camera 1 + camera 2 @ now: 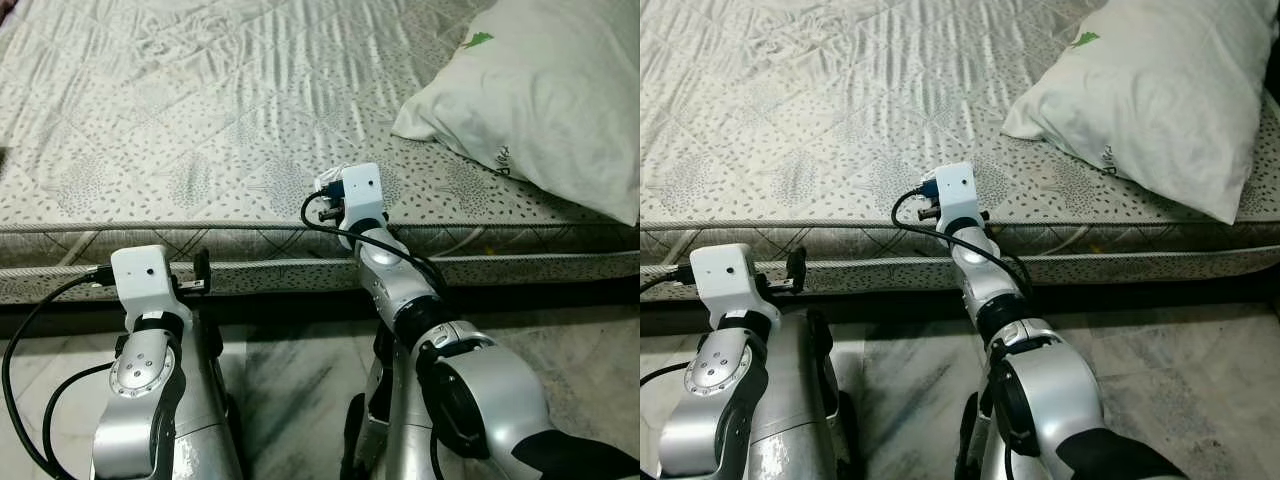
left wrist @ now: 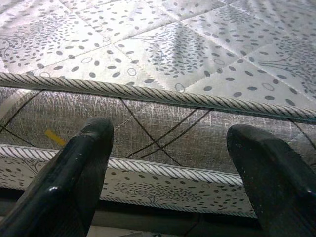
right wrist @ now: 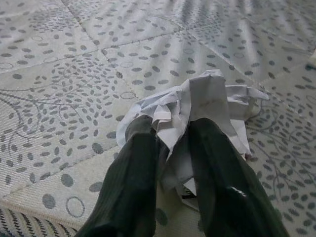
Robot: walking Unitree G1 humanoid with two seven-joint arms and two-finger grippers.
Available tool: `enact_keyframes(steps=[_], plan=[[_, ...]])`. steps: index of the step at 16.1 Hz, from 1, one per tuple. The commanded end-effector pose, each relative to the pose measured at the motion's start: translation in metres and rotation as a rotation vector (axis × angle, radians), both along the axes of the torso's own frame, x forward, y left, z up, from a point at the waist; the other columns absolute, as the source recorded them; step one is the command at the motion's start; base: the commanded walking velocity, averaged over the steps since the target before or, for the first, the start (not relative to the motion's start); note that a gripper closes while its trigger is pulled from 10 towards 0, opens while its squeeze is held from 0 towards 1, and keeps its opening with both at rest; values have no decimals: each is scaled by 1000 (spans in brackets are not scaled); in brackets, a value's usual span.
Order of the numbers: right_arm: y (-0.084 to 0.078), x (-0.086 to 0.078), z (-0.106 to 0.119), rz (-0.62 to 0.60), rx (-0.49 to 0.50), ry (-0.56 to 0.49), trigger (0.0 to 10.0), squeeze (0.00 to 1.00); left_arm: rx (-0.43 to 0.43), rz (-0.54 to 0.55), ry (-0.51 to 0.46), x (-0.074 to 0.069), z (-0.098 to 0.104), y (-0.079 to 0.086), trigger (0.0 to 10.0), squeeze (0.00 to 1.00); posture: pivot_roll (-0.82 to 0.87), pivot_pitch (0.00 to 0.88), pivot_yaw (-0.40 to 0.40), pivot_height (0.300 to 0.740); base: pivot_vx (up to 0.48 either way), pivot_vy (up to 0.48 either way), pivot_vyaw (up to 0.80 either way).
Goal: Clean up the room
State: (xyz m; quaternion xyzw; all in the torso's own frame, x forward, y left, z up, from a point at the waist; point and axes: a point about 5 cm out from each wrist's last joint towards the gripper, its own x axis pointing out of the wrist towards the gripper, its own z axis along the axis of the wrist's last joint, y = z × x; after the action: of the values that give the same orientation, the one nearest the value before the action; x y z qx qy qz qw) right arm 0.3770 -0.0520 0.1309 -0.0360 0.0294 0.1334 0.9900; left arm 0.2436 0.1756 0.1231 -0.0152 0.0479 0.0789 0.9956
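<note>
A crumpled ball of white paper point(image 3: 210, 96) lies near the front edge of the grey patterned mattress point(image 1: 200, 120). My right gripper point(image 3: 170, 131) is shut on the paper, which bulges out between and over the two black fingers. In the eye views the paper point(image 1: 327, 181) peeks out just beyond the white wrist block of my right arm point(image 1: 358, 196), which reaches over the mattress edge. My left gripper point(image 2: 168, 131) is open with nothing between its fingers. It is held low in front of the mattress's side wall point(image 2: 163, 128), its finger point(image 1: 202, 268) close to the piping.
A large white pillow point(image 1: 540, 90) lies on the mattress at the right, beyond the paper. The marble floor point(image 1: 290, 390) lies between my arms and the bed. A small yellow scrap point(image 2: 54, 137) sticks to the mattress side.
</note>
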Motion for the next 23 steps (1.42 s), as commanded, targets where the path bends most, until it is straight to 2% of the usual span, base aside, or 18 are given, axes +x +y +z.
enact_keyframes(steps=[1, 8, 10, 11, 12, 13, 16, 18, 19, 21, 23], plan=[[-2, 1, 1, -2, 7, 1, 0, 0, 10, 13, 9, 0, -2, 1, 10000, 0, 198, 161, -93, 483, 0, 0, 0], [-6, 7, 11, -2, 10, -22, 0, 0, 17, 10, -41, 17, 3, 1, 10000, 0, 189, 82, -85, 483, 0, 0, 0], [-19, 12, 30, -6, 28, -147, 0, 0, -5, 41, -71, 24, 5, 3, 10000, 0, 161, 41, -70, 483, 0, 0, 0], [-35, 13, 30, -31, 20, -172, 0, 0, -8, 31, -69, 26, 2, 3, 10000, 0, 143, 18, -67, 483, 0, 0, 0], [-45, 12, 26, -48, 24, -164, 0, 0, -18, 18, -75, 27, 1, 2, 10000, 0, 132, 3, -64, 483, 0, 0, 0], [-62, 9, 17, -78, 38, -139, 0, 0, -6, -25, -92, 32, 1, -2, 10000, 0, 117, 0, -56, 483, 0, 0, 0], [-80, -6, 3, -80, 90, -153, 0, 0, 85, -104, -142, 45, 7, -10, 10000, 0, 71, 0, -17, 483, 0, 0, 0], [-79, -27, -4, -34, 74, -180, 0, 0, 100, -156, -166, 54, 9, -13, 10000, 0, 41, 0, 9, 483, 0, 0, 0], [-76, -43, -7, 1, 56, -194, 0, 0, 135, -172, -181, 57, 9, -14, 10000, 0, 26, 0, 19, 483, 0, 0, 0], [-75, -64, -10, 19, 38, -212, 0, 0, 183, -178, -215, 59, 9, -10, 10000, 0, 18, 0, 27, 483, 0, 0, 0], [-79, -62, 0, -26, 75, -260, 0, 0, 227, -153, -263, 59, 14, -4, 10000, 0, 26, 0, 25, 483, 0, 0, 0]])
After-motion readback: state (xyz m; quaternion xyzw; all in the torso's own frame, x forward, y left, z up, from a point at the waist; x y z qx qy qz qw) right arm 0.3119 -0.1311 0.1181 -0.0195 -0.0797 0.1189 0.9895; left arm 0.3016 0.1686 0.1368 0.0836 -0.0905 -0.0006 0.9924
